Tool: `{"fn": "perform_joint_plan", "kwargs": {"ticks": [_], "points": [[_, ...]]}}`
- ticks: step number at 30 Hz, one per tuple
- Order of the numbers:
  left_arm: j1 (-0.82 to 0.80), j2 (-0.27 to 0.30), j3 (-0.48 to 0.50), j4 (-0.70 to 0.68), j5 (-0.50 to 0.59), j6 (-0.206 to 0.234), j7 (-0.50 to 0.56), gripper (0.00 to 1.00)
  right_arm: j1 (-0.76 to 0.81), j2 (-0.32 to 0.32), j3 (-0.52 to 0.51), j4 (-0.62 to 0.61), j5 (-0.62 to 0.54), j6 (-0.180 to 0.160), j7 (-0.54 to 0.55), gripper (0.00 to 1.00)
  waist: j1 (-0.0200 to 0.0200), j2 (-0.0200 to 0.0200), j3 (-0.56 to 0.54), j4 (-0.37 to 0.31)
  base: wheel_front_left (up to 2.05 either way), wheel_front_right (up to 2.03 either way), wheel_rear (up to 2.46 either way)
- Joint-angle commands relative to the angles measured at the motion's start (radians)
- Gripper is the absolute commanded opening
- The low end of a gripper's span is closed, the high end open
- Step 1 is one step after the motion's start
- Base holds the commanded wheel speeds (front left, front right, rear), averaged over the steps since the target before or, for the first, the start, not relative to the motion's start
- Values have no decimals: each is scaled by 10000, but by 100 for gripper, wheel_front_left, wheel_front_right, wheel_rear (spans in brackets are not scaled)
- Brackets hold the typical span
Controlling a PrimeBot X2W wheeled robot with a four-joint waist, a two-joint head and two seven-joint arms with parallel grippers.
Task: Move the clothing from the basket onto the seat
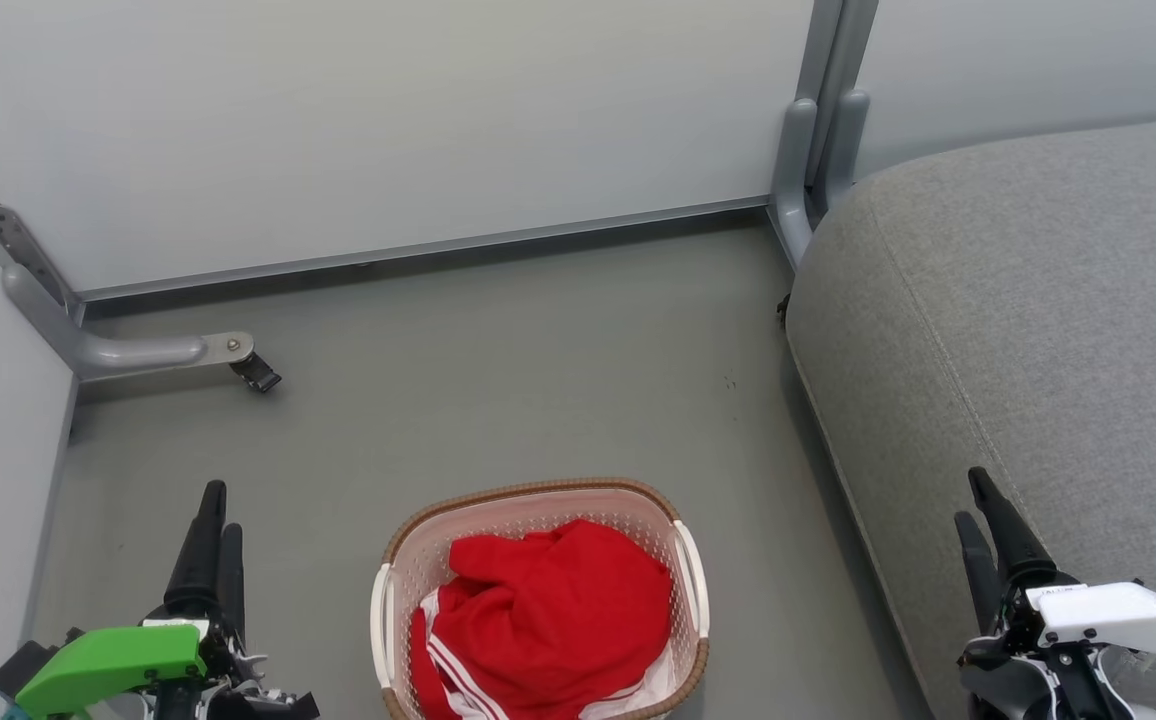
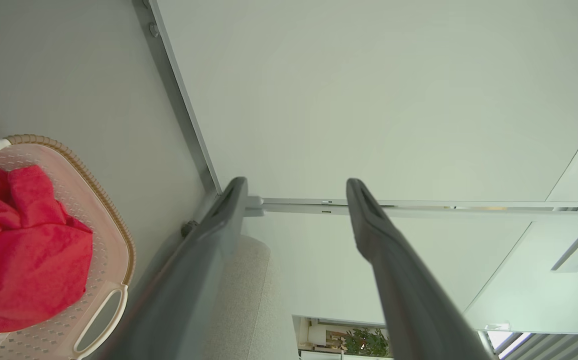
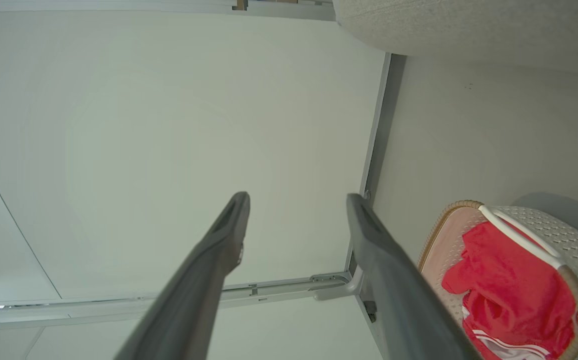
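- The red clothing (image 1: 558,600) is found bunched up inside the cream basket (image 1: 528,490), which is parked on the grey floor (image 1: 538,350) at the near middle, between the two arms.
- From the left gripper (image 1: 221,510) the basket lies to the right; from the right gripper (image 1: 971,497) it lies to the left. The left one looks a touch nearer, but the right one is parked just beside the seat's edge, so it's probably the handier arm for the carry.
- No real long axis can be made out in the heap, it's just a lump. White stripes are seen at its near-left side. The basket's near end is cut off, so its own axis can't be told either.
- Both grippers are held with fingers spread apart, and nothing is gripped.
- The grey fabric seat (image 1: 1038,300) is on the right, running far. No clothing has been put on it yet.
- Pale partition panels (image 1: 388,130) close off the far and left sides, and a castor foot (image 1: 256,372) is seen far left.
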Motion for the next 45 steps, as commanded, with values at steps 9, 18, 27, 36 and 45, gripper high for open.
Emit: {"fn": "perform_joint_plan", "kwargs": {"ticks": [9,18,27,36,45], "points": [[-97,54,-116,-571,1531,-12,-499,100,17,-103,226,-566,-1483,0,-510,100,0,0,14,34,0,0,0],[-49,64,-295,-946,3305,-16,-882,100,90,-123,471,-933,-3233,1,-895,100,0,0,26,59,0,0,0],[19,73,-545,-1231,5276,19,-1222,100,154,-140,767,-1273,-4895,1,-1240,100,0,0,50,94,0,0,0],[66,82,-1009,-1350,7338,114,-1538,100,220,-150,1058,-1473,-6392,1,-1558,100,0,0,50,132,0,0,0],[132,92,-1402,-1355,8828,208,-1824,100,308,-165,1280,-1493,-7696,2,-1844,100,0,0,38,182,0,0,0]]}}
